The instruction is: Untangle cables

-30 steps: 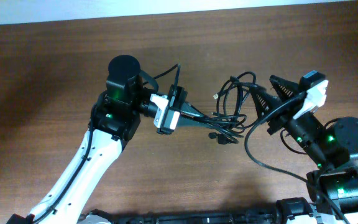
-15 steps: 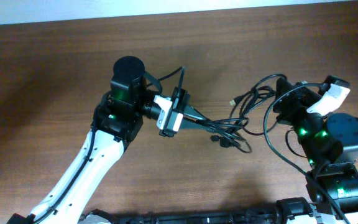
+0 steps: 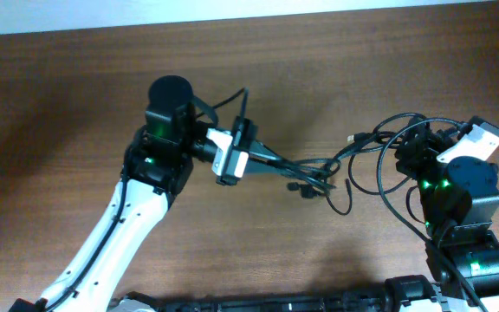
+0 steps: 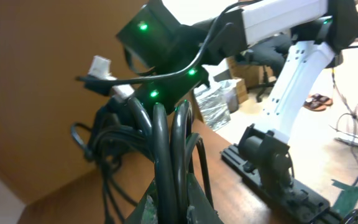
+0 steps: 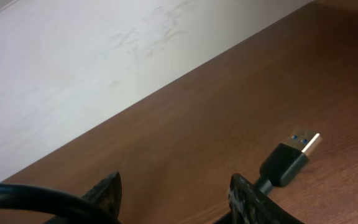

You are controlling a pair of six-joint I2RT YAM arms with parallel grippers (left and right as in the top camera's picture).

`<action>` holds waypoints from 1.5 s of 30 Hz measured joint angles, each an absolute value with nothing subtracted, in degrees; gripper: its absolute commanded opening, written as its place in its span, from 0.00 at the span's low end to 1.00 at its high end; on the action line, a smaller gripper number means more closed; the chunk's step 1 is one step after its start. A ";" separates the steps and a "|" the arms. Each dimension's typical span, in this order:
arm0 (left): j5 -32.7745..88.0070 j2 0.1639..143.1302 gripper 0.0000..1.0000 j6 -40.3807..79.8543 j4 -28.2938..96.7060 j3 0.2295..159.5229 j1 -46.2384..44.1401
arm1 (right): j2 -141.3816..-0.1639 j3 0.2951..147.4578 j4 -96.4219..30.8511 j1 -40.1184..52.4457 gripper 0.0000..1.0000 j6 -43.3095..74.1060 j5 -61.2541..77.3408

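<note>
Plainly, the left gripper (image 3: 275, 161) was closed tight on the cables (image 3: 319, 170); its wrist view showed several thin black cords pinched side by side between the jaws and fanning upward from them. From that grip the cords ran across the brown table (image 3: 76, 87) toward the right gripper (image 5: 178, 190); they bunched in a loose snarl roughly midway between the two arms, with one loop sagging toward the near edge and others arching up around the right wrist. The right gripper's jaws stood about half apart; bare table showed between the fingertips, so nothing was pinched there; a black cord crossed close by one finger, and a USB-A plug (image 5: 293, 159) hung in the air just beyond the other; whether any cord was hooked over a finger, I could not tell. The cords looked light, limp and fairly slick; they would likely follow any pull, curl back when released, and slide through a weak pinch; a hard tug risked cinching the snarl tighter rather than freeing it. The best hold seemed to be a single strand near its plug end, where the moulded body would act as a stop; the free USB-A end looked the easiest to draw out through the loops.
</note>
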State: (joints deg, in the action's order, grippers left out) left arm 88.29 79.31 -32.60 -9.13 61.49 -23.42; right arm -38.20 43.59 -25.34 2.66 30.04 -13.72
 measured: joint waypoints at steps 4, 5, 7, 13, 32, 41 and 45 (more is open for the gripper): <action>88.29 79.31 0.00 -32.60 -9.21 61.49 -20.47 | -38.20 43.59 -25.47 2.66 0.58 30.15 -14.11; 88.29 79.31 0.00 -32.60 -9.21 61.49 -19.92 | -38.20 43.59 -25.56 2.66 0.58 30.02 -14.13; 88.31 79.31 0.00 -32.60 -9.23 61.49 -19.14 | -38.20 43.59 -25.56 2.66 0.59 30.04 -14.13; 88.33 79.31 0.00 -32.60 -9.23 61.49 -17.85 | -38.20 43.59 -25.71 2.66 0.63 30.02 -14.13; 88.77 79.31 0.00 -32.58 -8.34 61.49 -20.14 | -38.20 43.59 -15.57 2.66 0.80 17.30 5.91; 88.77 79.31 0.00 -32.60 -6.79 61.49 -20.25 | -38.20 43.59 -14.33 2.66 0.80 -1.13 24.14; 88.77 79.31 0.00 -32.60 -5.54 61.49 -20.47 | -38.20 43.59 -15.40 2.66 0.75 -13.23 26.87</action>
